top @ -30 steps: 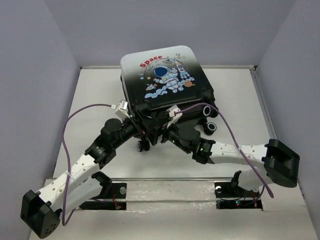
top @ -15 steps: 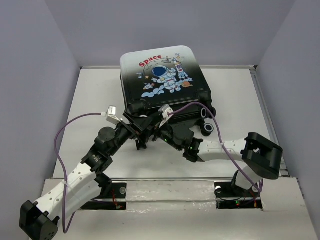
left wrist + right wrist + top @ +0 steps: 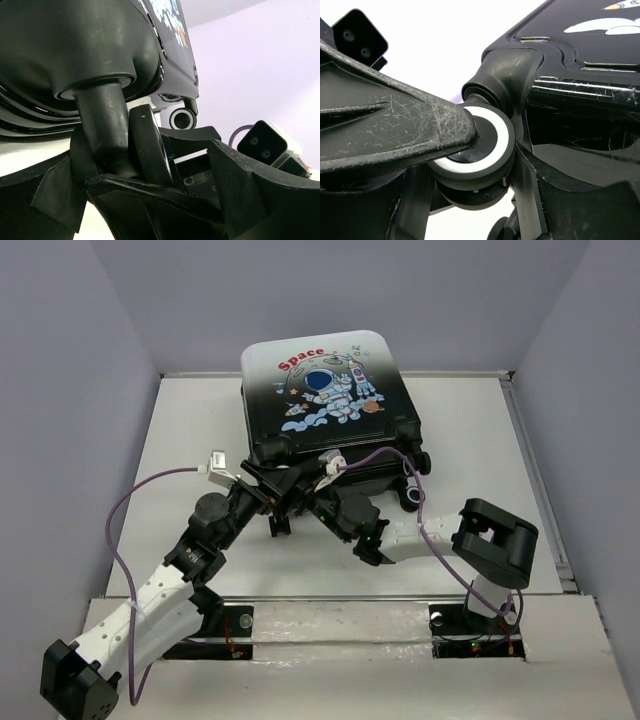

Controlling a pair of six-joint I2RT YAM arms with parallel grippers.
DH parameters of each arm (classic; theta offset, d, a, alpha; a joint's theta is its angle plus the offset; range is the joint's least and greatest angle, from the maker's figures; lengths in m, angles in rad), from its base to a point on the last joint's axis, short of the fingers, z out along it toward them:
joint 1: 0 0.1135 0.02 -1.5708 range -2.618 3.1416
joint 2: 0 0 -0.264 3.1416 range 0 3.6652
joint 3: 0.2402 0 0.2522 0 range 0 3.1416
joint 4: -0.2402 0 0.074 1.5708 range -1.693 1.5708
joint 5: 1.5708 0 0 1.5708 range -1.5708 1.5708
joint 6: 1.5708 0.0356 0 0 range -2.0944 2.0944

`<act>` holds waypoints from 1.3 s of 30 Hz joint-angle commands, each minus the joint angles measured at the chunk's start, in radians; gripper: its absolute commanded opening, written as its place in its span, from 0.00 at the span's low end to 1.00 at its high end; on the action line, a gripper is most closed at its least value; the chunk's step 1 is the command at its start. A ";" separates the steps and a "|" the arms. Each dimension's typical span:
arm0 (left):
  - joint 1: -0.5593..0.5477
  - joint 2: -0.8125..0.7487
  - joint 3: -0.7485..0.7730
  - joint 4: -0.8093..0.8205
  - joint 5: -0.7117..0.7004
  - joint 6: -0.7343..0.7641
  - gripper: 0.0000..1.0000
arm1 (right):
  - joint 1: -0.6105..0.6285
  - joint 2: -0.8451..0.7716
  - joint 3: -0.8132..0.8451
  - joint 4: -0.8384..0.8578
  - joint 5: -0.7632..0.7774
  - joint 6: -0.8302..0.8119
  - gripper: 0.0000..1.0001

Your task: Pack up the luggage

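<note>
Luggage [image 3: 320, 390]: one hard-shell case, astronaut print upward, lid down as far as you can see. It sits at the far middle of the table [image 3: 190, 420], with its wheeled end facing the arms.

Left gripper [image 3: 272, 483]: jaws wide, straddling a caster [image 3: 120, 140] at the near-left corner of the case. In the wrist view neither finger visibly presses on it.

Right gripper [image 3: 312, 496]: jaws partly drawn in around a white-ringed wheel [image 3: 480, 145] just beside the left one. Its fingers stand on either side of the wheel. You cannot tell whether both have met it, so do not count this as a firm hold.

Step in hand, as judged: taking the case by its wheels to shift or tip it.

Handling notes:
- Casters probably swivel and roll. Seat the pads on the stem or fork if you can, not on the tyre alone.
- Close the left jaws before any load goes on.
- Move both arms together, or the shell may twist.
- The two wrists are crowded, so watch the purple cables [image 3: 150, 490].
</note>
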 commanded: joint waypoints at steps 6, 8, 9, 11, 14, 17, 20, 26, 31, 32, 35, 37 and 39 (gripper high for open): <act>-0.033 -0.094 0.050 -0.108 0.021 0.242 0.99 | -0.056 -0.213 -0.088 0.071 0.208 0.007 0.07; -0.033 -0.138 0.054 -0.212 -0.036 0.273 0.95 | -0.070 -0.264 -0.145 0.028 0.194 0.019 0.07; -0.033 -0.154 0.045 -0.239 -0.068 0.285 0.94 | -0.070 -0.308 -0.159 0.003 0.193 0.017 0.07; -0.031 -0.211 0.025 -0.298 -0.093 0.288 0.91 | -0.070 -0.345 -0.185 -0.032 0.194 0.016 0.07; -0.033 -0.272 -0.045 -0.306 -0.105 0.257 0.87 | -0.079 -0.396 -0.220 -0.072 0.205 0.017 0.07; -0.033 -0.260 -0.131 -0.220 -0.048 0.251 0.80 | -0.079 -0.422 -0.229 -0.103 0.203 0.013 0.07; -0.039 -0.180 -0.192 -0.113 0.001 0.265 0.70 | -0.079 -0.428 -0.225 -0.112 0.196 0.013 0.07; -0.128 -0.008 -0.162 0.002 -0.111 0.349 0.57 | -0.079 -0.408 -0.196 -0.140 0.134 0.016 0.07; -0.210 0.148 -0.088 0.085 -0.211 0.400 0.62 | -0.079 -0.388 -0.183 -0.150 0.114 0.024 0.07; -0.220 0.174 -0.078 0.114 -0.215 0.406 0.62 | -0.079 -0.386 -0.180 -0.150 0.111 0.025 0.07; -0.255 0.265 -0.039 0.126 -0.295 0.426 0.63 | -0.079 -0.383 -0.179 -0.150 0.091 0.031 0.07; -0.266 0.295 -0.024 0.134 -0.333 0.438 0.63 | -0.079 -0.382 -0.176 -0.152 0.082 0.031 0.07; -0.280 0.309 -0.015 0.137 -0.426 0.451 0.63 | -0.079 -0.376 -0.176 -0.150 0.068 0.037 0.07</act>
